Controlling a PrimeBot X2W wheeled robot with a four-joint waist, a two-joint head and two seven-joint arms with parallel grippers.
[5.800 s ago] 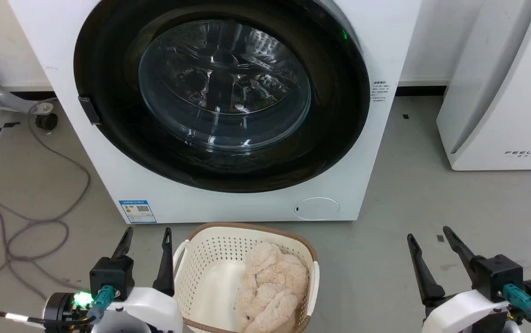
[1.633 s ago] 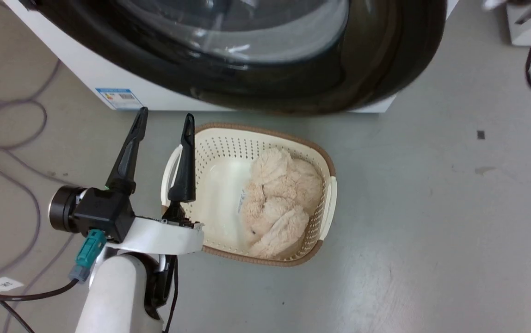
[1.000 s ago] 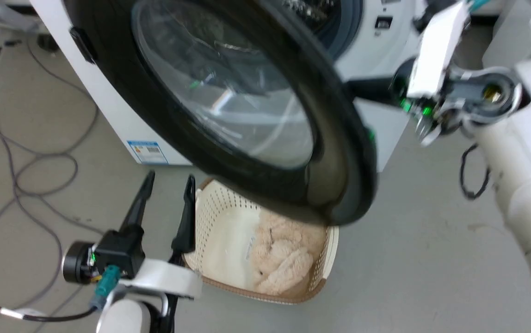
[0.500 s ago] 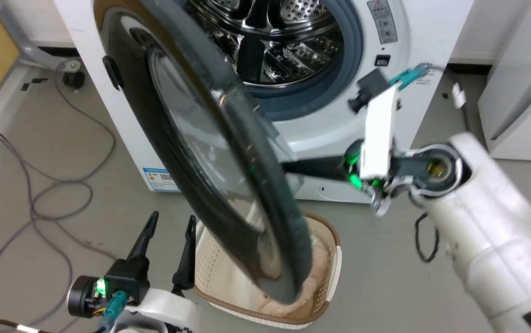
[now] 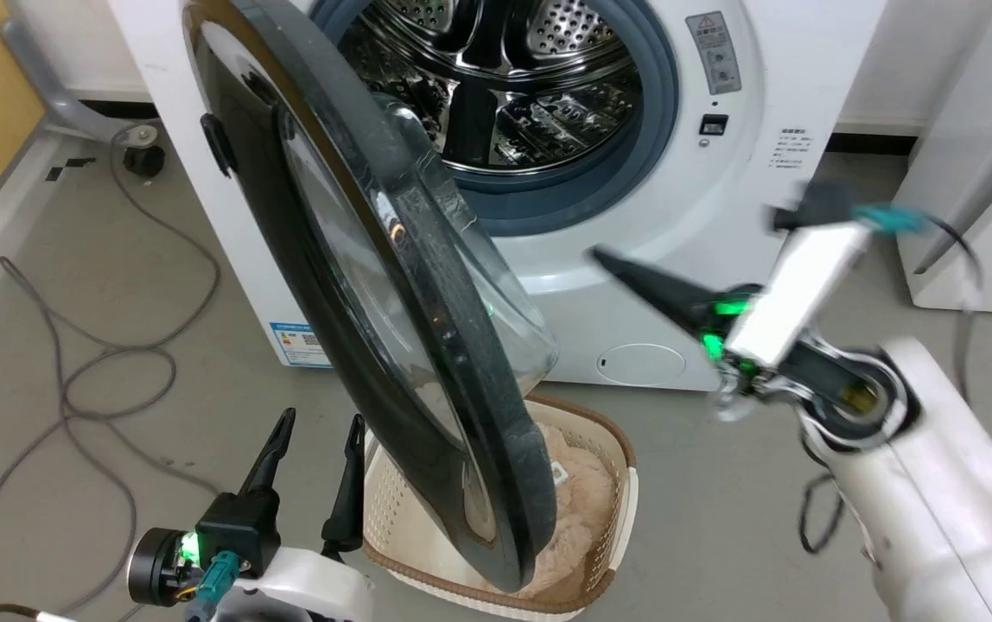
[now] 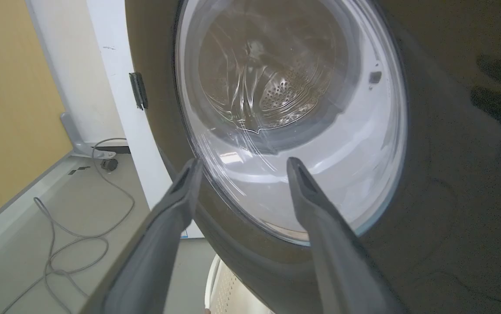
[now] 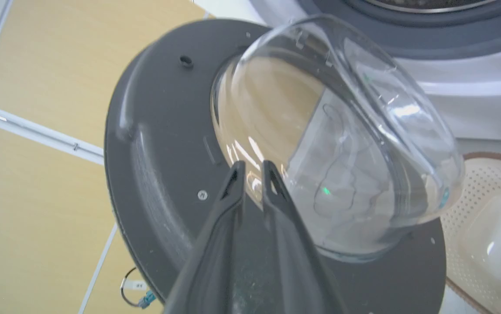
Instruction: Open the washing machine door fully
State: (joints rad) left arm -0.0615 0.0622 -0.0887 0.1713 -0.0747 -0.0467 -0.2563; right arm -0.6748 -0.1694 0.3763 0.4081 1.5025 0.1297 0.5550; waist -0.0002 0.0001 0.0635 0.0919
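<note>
The washing machine door (image 5: 392, 285) stands swung out on its left hinge, nearly edge-on in the head view, its glass bowl (image 5: 522, 337) bulging toward the white washing machine (image 5: 772, 78). The steel drum (image 5: 505, 78) is exposed. My right gripper (image 5: 601, 256) is partly open, holding nothing, and hangs right of the door's inner side, apart from it. In the right wrist view the right gripper (image 7: 252, 165) points at the grey inner face (image 7: 154, 152) beside the glass bowl (image 7: 342, 144). My left gripper (image 5: 316, 425) is open, low in front of the door's outer face (image 6: 451, 174).
A cream laundry basket (image 5: 627, 449) holding a beige plush (image 5: 578, 492) sits on the floor under the door's free edge. Grey cables (image 5: 116, 380) loop on the floor at left, near a yellow wall. A white appliance (image 5: 980, 173) stands at right.
The door has swung a little further out. My right gripper has pulled back to the right, away from the door's inner side, and now points up-left. The left gripper has not moved.
</note>
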